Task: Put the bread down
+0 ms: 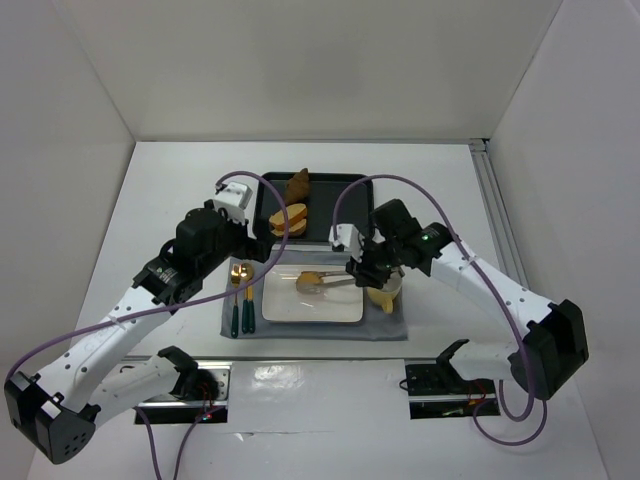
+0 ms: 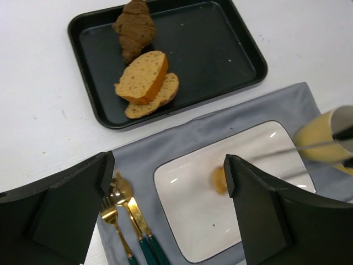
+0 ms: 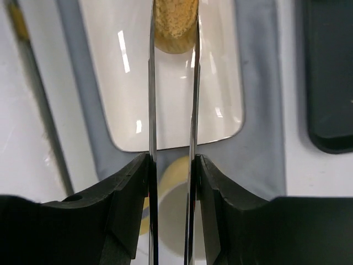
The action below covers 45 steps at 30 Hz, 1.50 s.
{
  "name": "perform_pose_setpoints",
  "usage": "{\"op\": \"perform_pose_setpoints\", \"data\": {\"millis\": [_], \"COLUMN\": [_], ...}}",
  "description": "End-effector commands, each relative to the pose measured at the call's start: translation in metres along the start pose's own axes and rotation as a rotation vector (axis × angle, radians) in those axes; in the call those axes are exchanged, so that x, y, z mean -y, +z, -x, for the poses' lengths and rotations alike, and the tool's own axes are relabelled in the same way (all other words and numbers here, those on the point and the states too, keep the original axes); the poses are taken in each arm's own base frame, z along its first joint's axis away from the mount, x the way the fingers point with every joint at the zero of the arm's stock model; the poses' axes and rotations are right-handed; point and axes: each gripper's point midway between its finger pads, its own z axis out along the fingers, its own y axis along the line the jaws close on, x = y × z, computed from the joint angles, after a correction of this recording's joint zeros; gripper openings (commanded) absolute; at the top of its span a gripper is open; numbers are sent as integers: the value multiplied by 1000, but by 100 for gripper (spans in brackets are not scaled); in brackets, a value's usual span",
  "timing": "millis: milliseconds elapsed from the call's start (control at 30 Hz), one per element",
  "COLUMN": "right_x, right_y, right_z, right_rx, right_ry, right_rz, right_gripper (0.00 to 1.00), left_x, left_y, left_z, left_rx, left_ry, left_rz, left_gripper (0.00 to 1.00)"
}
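Observation:
My right gripper (image 1: 365, 272) (image 3: 172, 165) is shut on a pair of metal tongs (image 1: 328, 283) (image 3: 151, 88). The tong tips pinch a tan slice of bread (image 1: 310, 279) (image 3: 175, 25) over the white plate (image 1: 300, 310) (image 3: 121, 83). I cannot tell whether the slice touches the plate. In the left wrist view this slice (image 2: 219, 179) shows partly behind a finger. My left gripper (image 1: 252, 248) (image 2: 168, 171) hangs open and empty near the tray's front left corner. Two more bread slices (image 1: 287, 218) (image 2: 144, 77) and a brown croissant (image 1: 298, 185) (image 2: 134, 27) lie in the black tray (image 1: 335, 190) (image 2: 220, 55).
The plate sits on a grey placemat (image 1: 385, 325) (image 2: 182, 143). Gold cutlery with green handles (image 1: 240, 300) (image 2: 124, 204) lies left of the plate. A yellow cup (image 1: 385, 293) (image 2: 320, 141) (image 3: 176, 210) stands at the plate's right end, beneath my right wrist. White walls enclose the table.

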Motion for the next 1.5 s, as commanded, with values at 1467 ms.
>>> {"op": "perform_pose_setpoints", "data": {"millis": [1467], "right_x": [101], "right_y": [23], "right_z": [98], "right_rx": [163], "right_ry": [-246], "right_rz": [-324], "right_gripper": [63], "left_x": [-43], "left_y": [-17], "left_z": [20], "left_rx": [111], "left_ry": [-55], "left_rz": [248], "left_gripper": [100]}}
